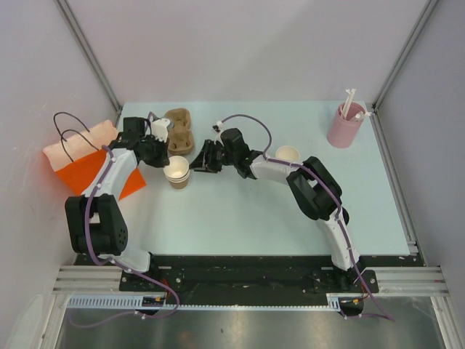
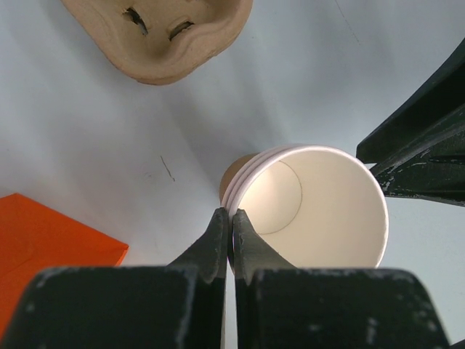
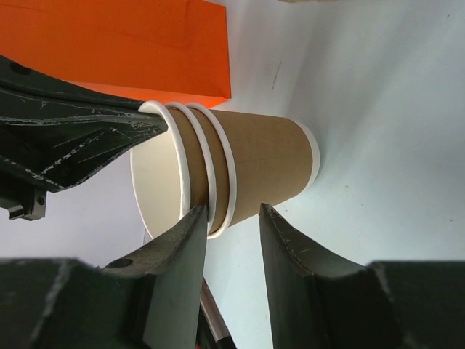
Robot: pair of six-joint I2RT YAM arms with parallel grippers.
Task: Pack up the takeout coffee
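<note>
Brown paper cups (image 1: 176,171), nested, lidless, none packed yet, stand right of the orange bag (image 1: 91,171), rim seemingly pinched by the left gripper (image 2: 231,222), right gripper (image 3: 232,211) part-spread astride them.

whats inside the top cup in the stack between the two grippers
Nothing: the top cup shows a bare white wall and floor, with no liquid and no lid. It sits nested in two more cups, and their insides are covered by it.

Three nested tan paper cups (image 1: 176,172) upright, open-topped; a single cup (image 1: 288,153) well apart
</note>
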